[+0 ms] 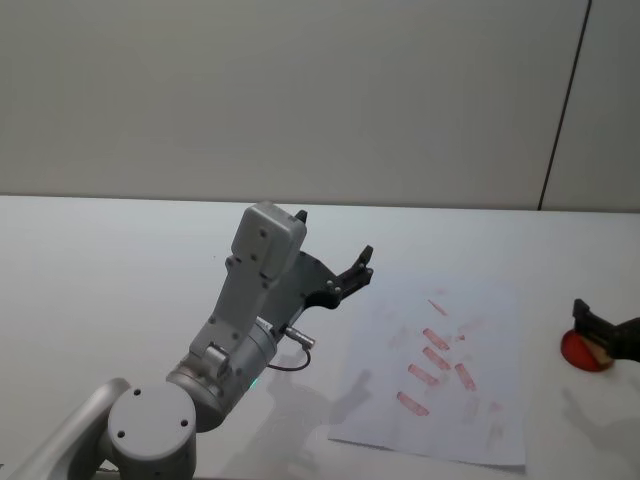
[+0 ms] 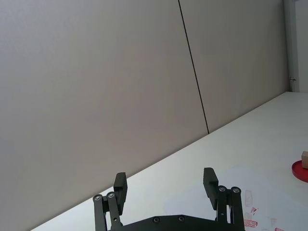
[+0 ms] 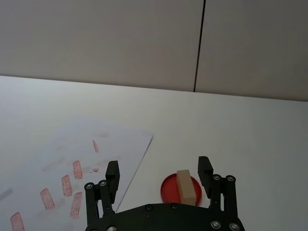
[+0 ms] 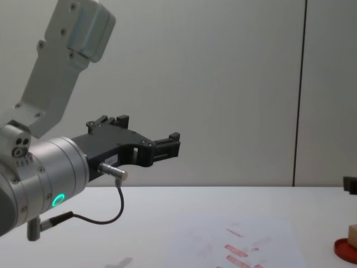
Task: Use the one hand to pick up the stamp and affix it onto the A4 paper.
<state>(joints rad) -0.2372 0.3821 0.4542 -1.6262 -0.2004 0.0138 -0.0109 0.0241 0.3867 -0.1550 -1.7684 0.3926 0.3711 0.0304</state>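
Two grippers, one table, listed from the robot's left.

1. Left arm: silver-grey, with a green ring lit near the wrist. It is raised over the left half of the table, well above the surface.
2. Left gripper: black, two fingers spread wide with nothing between them. It hangs in the air and points toward the grey wall, near the left edge of the paper but high above it.
3. Paper: one white sheet lying flat on the table, right of centre and slightly skewed. It carries several small red marks, some sharp rectangles and some faint smears.
4. Red pad: flat and round, on the table just beyond the right edge of the paper and not touching it.
5. Stamp: a small tan wooden block standing upright on the red pad.
6. Right gripper: black, at the far right edge of the table and well above the surface. Its fingers are spread wide higher than the stamp, not around it. Nothing is gripped.
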